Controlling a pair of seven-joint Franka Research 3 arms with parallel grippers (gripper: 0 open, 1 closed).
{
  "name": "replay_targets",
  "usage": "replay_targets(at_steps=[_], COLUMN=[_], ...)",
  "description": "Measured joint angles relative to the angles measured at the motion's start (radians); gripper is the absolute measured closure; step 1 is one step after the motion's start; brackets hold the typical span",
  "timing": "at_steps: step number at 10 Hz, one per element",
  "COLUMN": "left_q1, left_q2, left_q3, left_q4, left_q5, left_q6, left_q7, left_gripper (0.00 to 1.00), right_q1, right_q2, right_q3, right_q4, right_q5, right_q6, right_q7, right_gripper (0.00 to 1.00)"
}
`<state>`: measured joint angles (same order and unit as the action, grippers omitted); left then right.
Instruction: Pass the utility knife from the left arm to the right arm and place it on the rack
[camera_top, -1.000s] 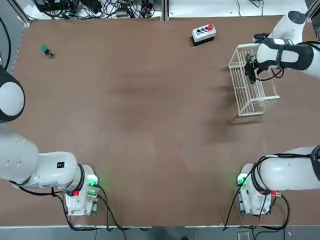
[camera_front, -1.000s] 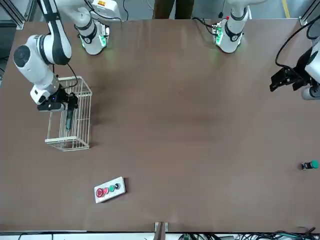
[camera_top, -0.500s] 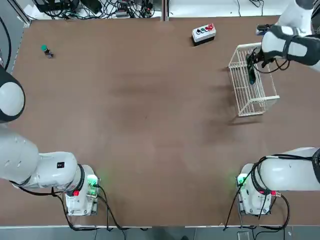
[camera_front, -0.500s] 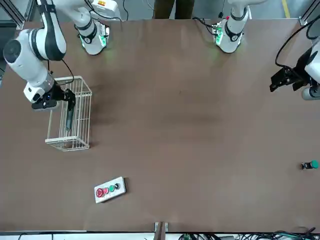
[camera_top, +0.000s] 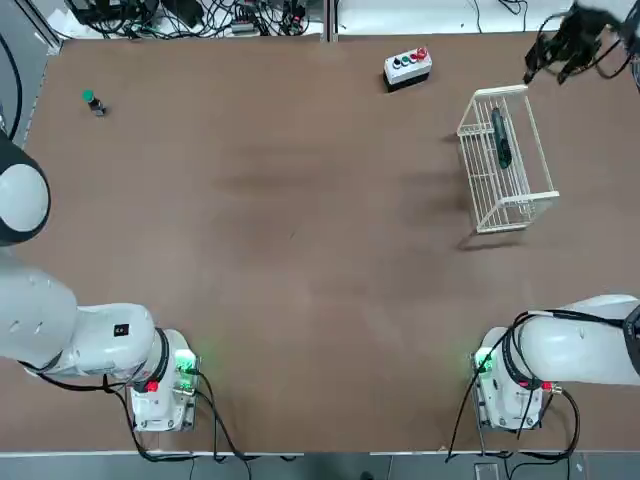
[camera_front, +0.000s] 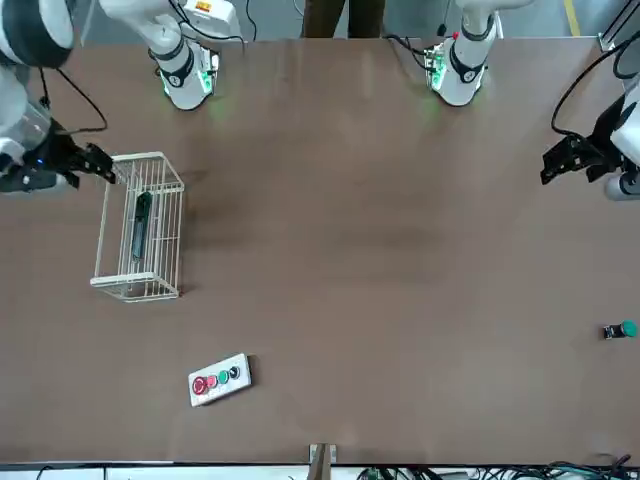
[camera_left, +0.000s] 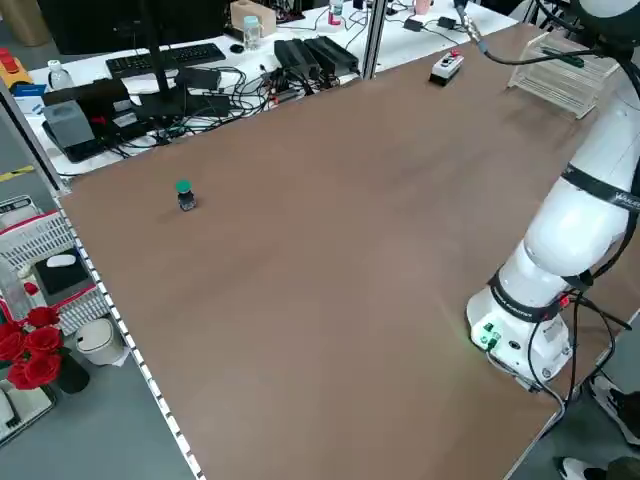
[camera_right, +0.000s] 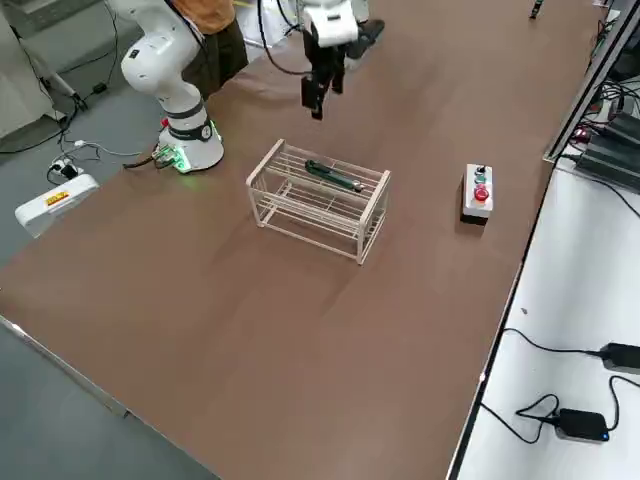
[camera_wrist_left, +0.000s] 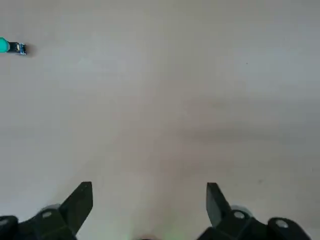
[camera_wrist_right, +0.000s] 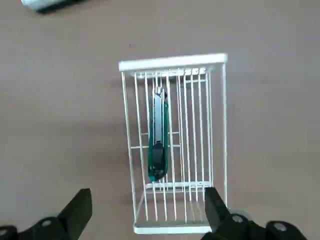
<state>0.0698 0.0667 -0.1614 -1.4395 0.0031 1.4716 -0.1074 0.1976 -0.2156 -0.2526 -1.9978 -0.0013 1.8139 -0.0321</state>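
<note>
The knife (camera_top: 501, 138) lies flat on top of the rack (camera_top: 532, 160), along its bars, resting on the upper wires toward the end nearer the button box (camera_top: 408, 66). The rack stands on the brown worktop (camera_top: 300, 250) on the robot's right, far from the bases.

The right hand (camera_top: 562, 48) is raised above the worktop's far right corner, just beyond the rack and apart from it. Its fingers (camera_wrist_right: 75, 212) are spread wide and hold nothing; its wrist camera looks straight down on the rack and the knife (camera_wrist_right: 157, 137) on top of it.

The left hand (camera_front: 578, 160) hangs over the robot's left edge of the worktop, well apart from everything. Its fingers (camera_wrist_left: 80, 205) are likewise spread and empty above bare worktop.

A small green-capped object (camera_top: 93, 100) sits near the far left corner; what it is cannot be made out from here.
</note>
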Motion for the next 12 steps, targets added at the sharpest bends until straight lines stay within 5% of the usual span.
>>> replay_targets(at_steps=[3,7,12], left_q1=[0.000,-0.002,-0.002], left_q2=[0.000,0.000,0.000], left_q3=[-0.004,-0.016,-0.017], left_q4=[0.004,0.020,0.021], left_q5=[0.002,0.002,0.002], left_q6=[0.002,0.002,0.002], left_q7=[0.004,0.006,0.006], left_gripper=[0.00,0.00,0.00], right_q1=[0.000,0.000,-0.034], right_q2=[0.023,0.174,0.201], right_q3=[0.026,0.028,0.061], right_q4=[0.201,0.416,0.474], right_q5=[0.000,0.000,0.000], right_q6=[-0.095,-0.197,-0.245], right_q7=[0.136,0.118,0.066], right_gripper=[0.00,0.00,0.00])
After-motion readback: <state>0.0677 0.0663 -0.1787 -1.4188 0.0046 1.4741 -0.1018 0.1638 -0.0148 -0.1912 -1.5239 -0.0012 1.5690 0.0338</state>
